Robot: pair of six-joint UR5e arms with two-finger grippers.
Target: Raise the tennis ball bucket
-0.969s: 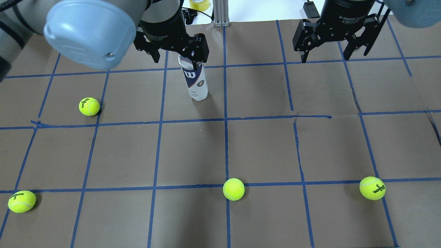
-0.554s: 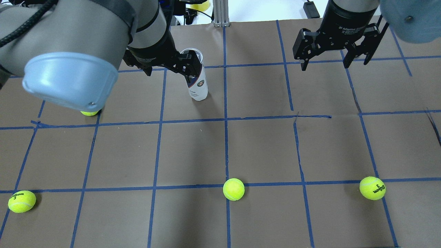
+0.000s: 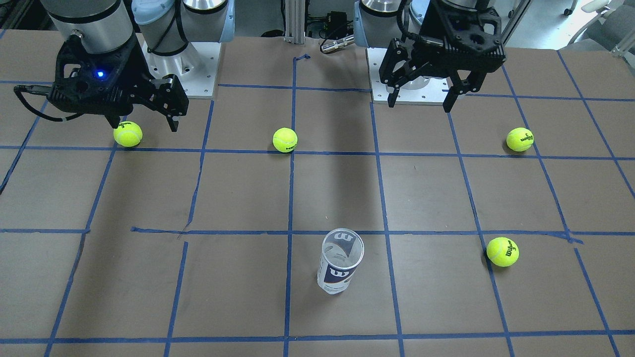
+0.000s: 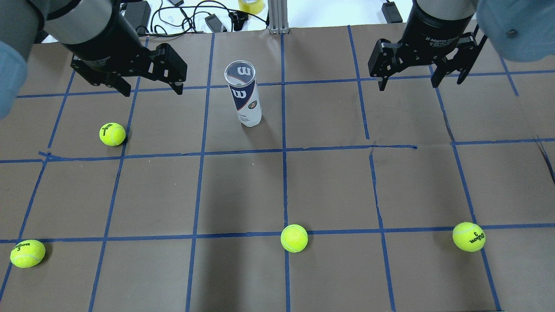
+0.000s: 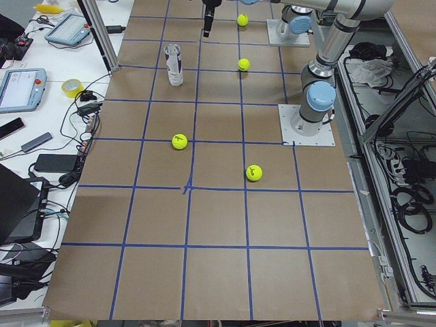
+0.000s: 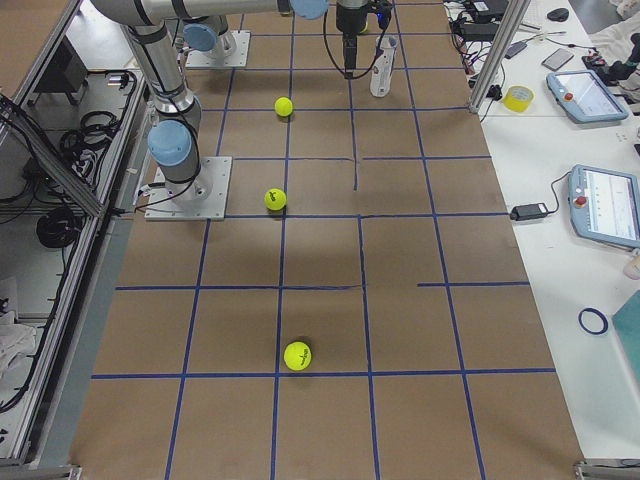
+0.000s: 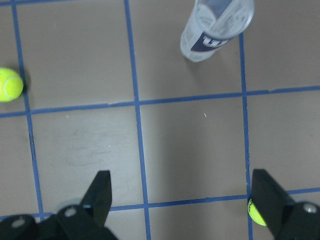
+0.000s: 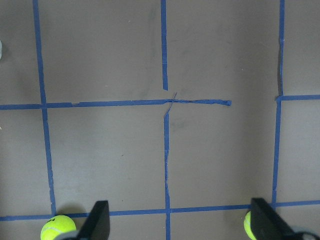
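The tennis ball bucket point(image 4: 244, 93) is a clear can with a white label and a navy "W" band. It stands upright and open-topped on the brown table, free of both grippers. It also shows in the front view point(image 3: 340, 262) and at the top of the left wrist view point(image 7: 215, 27). My left gripper point(image 4: 151, 89) is open and empty, in the air to the left of the can and apart from it; it sits on the right in the front view point(image 3: 420, 103). My right gripper point(image 4: 407, 84) is open and empty, far to the can's right.
Several yellow-green tennis balls lie on the table: one left of the can point(image 4: 112, 134), one at the near left point(image 4: 27, 253), one near the middle point(image 4: 294, 238), one at the near right point(image 4: 468, 236). A metal post point(image 4: 277, 17), cables and a tape roll point(image 4: 251, 5) sit at the far edge.
My left gripper was high above the table and has drawn away to the left, open. The can stands in the same spot. The right gripper has hardly moved.
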